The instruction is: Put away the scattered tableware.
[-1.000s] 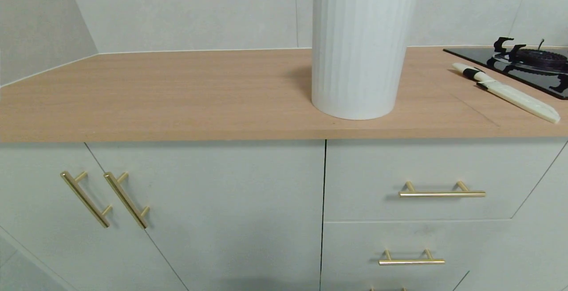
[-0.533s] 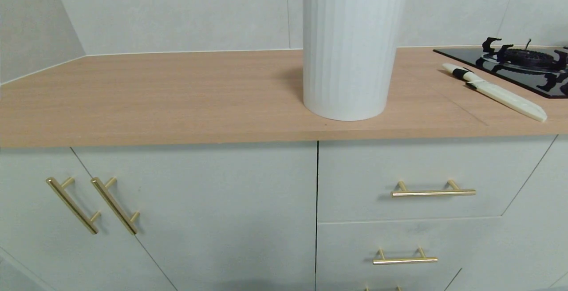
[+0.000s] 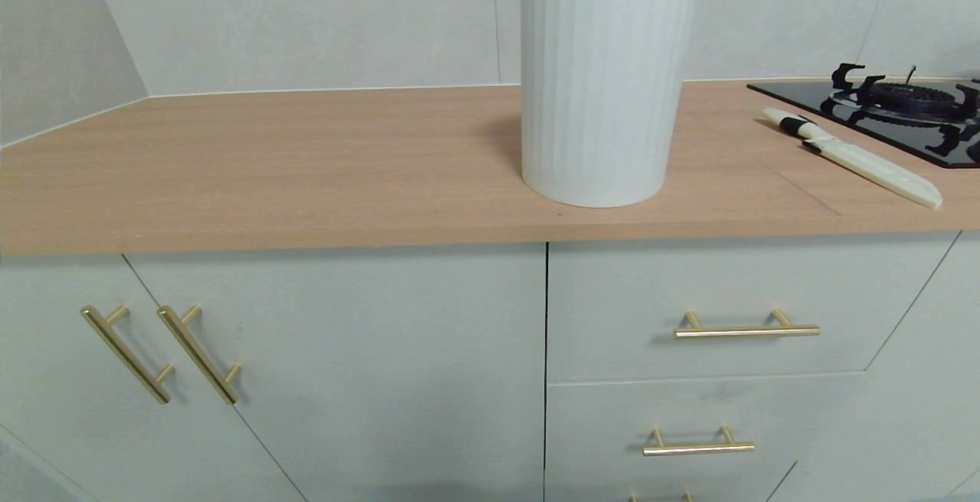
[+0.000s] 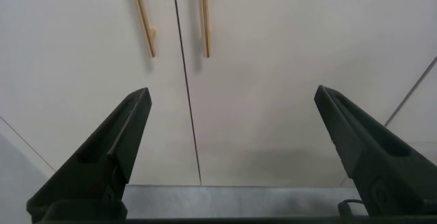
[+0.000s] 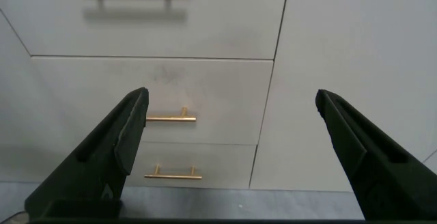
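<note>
Tableware in our sight amounts to one cream-coloured knife (image 3: pixel 850 156) with a black band on its handle. It lies flat on the wooden bench (image 3: pixel 306 165) towards our right, with its handle end towards the wall and its blade angled towards the front edge. It sits just beside the black hob (image 3: pixel 903 104), along that hob's near edge. We cannot tell whether the two touch. A tall white ribbed container (image 3: pixel 601 81) stands upright on the bench near the middle, well apart from the knife.

Below the bench, on our left, we see two pale cabinet doors (image 3: pixel 344 364) with a pair of gold bar handles (image 3: pixel 161 353) close together. On our right is a stack of drawers (image 3: pixel 712 318), each with a horizontal gold handle.

The left end effector (image 4: pixel 231 94) is released, its two dark fingers spread wide with nothing between them, and it faces the seam between the cabinet doors. The right end effector (image 5: pixel 231 94) is likewise released and grasps nothing. It faces the drawer fronts, low in front of the unit.
</note>
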Tool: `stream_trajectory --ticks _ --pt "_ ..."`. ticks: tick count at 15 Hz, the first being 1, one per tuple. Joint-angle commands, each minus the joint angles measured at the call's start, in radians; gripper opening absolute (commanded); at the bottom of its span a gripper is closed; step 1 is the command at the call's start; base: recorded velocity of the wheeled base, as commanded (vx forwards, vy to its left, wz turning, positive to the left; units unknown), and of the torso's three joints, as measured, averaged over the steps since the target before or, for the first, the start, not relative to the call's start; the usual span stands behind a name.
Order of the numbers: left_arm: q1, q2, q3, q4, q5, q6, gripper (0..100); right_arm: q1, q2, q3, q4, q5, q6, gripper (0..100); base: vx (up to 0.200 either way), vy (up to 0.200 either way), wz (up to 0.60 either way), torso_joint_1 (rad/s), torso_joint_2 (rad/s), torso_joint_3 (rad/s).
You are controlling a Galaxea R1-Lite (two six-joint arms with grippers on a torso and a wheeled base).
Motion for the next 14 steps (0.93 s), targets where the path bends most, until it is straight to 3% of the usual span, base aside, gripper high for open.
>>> stream_trajectory --ticks 1,6,12,14 --pt "0.0 0.0 0.0 0.001 0.0 -0.001 100 0.001 0.001 0.0 0.0 0.0 -0.001 100 0.0 -0.2 0.0 0.002 0.0 -0.007" --pt "0.0 0.002 0.0 -0.001 0.0 -0.001 100 0.001 0.001 0.0 0.0 0.0 -0.001 100 0.0 -0.2 0.0 0.002 0.0 0.003" --pt "0.0 0.0 0.0 0.001 0.0 0.001 100 0.001 0.001 0.0 0.0 0.0 -0.001 100 0.0 0.0 0.0 0.0 0.0 0.0" --pt "0.0 0.0 0.0 -0.001 0.002 -0.001 100 0.001 0.001 0.0 0.0 0.0 -0.001 100 0.2 0.0 0.0 0.0 0.0 0.007"
